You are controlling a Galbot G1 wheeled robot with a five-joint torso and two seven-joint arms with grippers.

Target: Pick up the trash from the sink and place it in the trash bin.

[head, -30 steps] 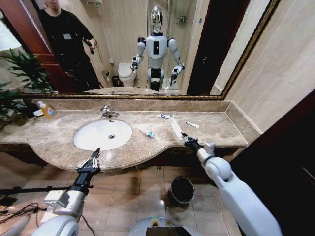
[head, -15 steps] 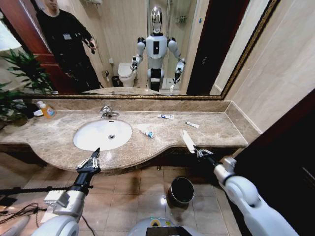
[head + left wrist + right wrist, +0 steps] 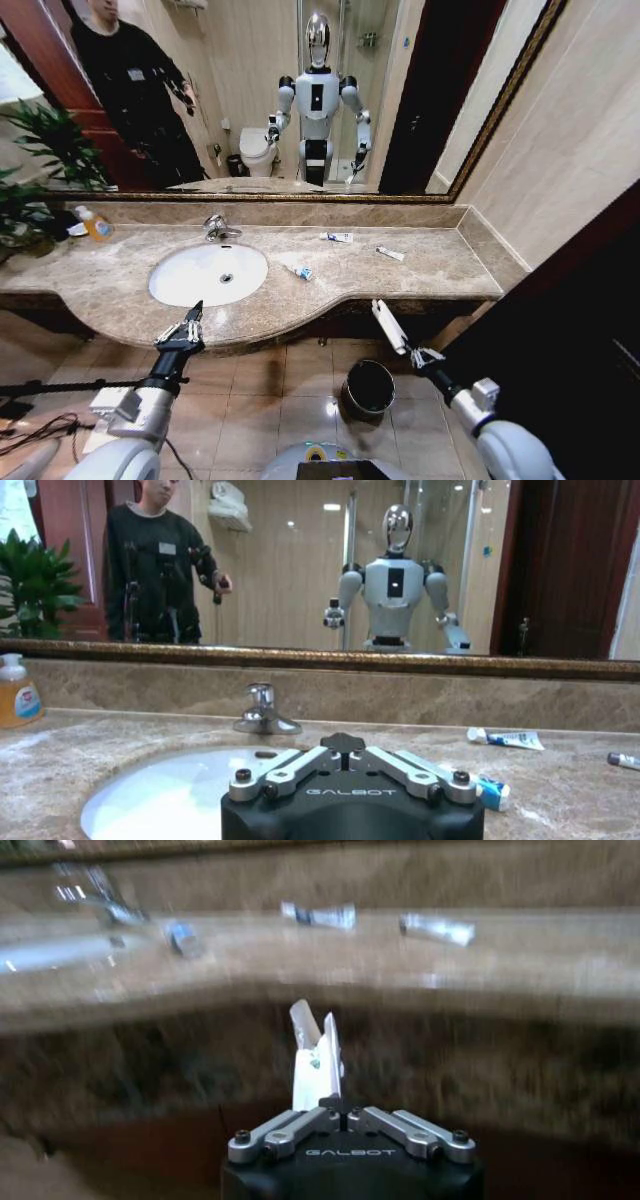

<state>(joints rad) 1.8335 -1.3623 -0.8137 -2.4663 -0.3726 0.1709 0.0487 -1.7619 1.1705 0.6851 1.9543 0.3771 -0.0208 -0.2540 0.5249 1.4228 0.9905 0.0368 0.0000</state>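
Observation:
My right gripper (image 3: 413, 353) is shut on a long white open carton and holds it off the counter, over the floor, just right of and above the trash bin (image 3: 351, 386). The right wrist view shows the same white carton (image 3: 315, 1057) sticking up from the right gripper (image 3: 336, 1104). On the marble right of the sink (image 3: 208, 272) lie a blue-and-white piece (image 3: 337, 237), a small white tube (image 3: 391, 254) and a toothpaste tube with a blue end (image 3: 298, 268). My left gripper (image 3: 188, 322) hovers shut at the counter's front edge before the sink.
A chrome tap (image 3: 219, 228) stands behind the basin, and a bottle of orange liquid (image 3: 95, 224) at the far left. The bin stands in front of the countertop edge (image 3: 330, 305). A dark door panel (image 3: 560, 330) stands close on the right. Cables (image 3: 40, 430) lie on the floor at left.
My right arm has drawn back and down from the counter edge with the white carton, ending beside the bin. The left arm has not moved.

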